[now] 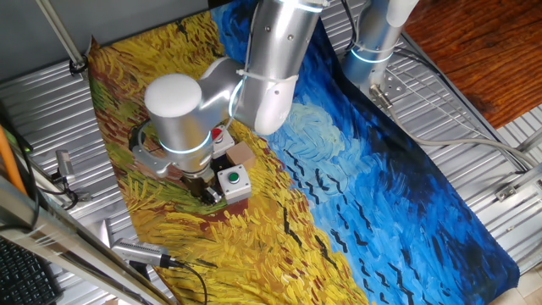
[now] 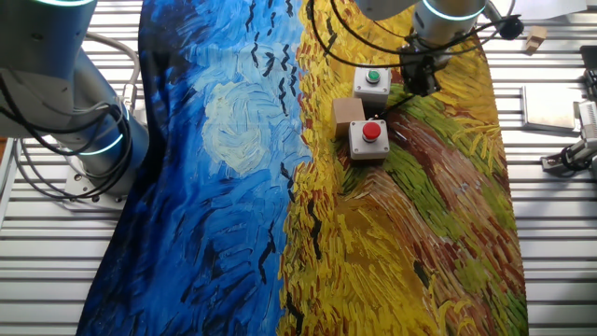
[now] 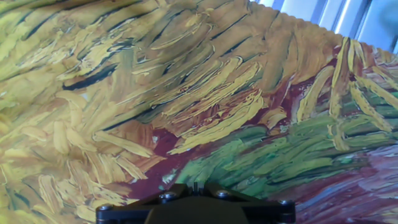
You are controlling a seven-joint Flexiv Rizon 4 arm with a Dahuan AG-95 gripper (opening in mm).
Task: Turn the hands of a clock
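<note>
No clock shows in any view. My gripper [image 1: 206, 191] hangs low over the painted cloth, just beside a grey box with a green button [image 1: 233, 181]. In the other fixed view the gripper [image 2: 419, 82] stands right of that box [image 2: 371, 82]. Its black fingers look pressed together with nothing between them. The hand view shows only the fingertips' base [image 3: 194, 186] and the yellow, green and maroon cloth below. A grey box with a red button [image 2: 368, 138] and a small brown block [image 2: 347, 114] sit close by.
My own arm's base [image 2: 84, 131] stands at the cloth's blue side. A dark metal fixture [image 2: 569, 154], a grey plate [image 2: 550, 105] and a small wooden block [image 2: 534, 39] lie on the slatted table. A camera is near the cloth's edge.
</note>
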